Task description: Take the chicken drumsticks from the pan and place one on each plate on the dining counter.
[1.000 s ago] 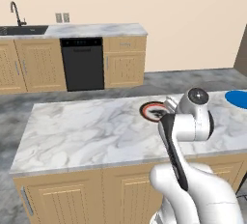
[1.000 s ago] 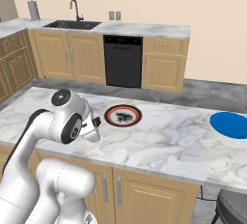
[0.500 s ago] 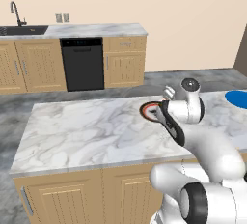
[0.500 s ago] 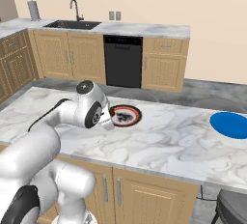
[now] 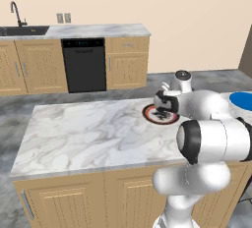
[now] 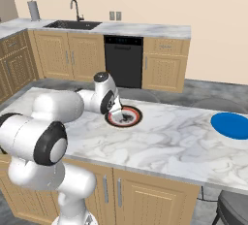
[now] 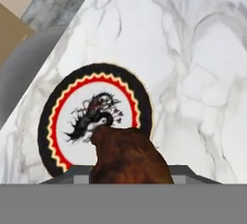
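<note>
Presently a brown chicken drumstick [image 7: 129,156] is held between the narrowly set jaws of the gripper [image 5: 165,103], above the near part of the patterned plate [image 7: 94,119] on the dining counter [image 5: 88,128]. The meat is seen hanging over the plate's white inner area rather than its rim. If released here, it is judged likely to land inside the rim.
</note>
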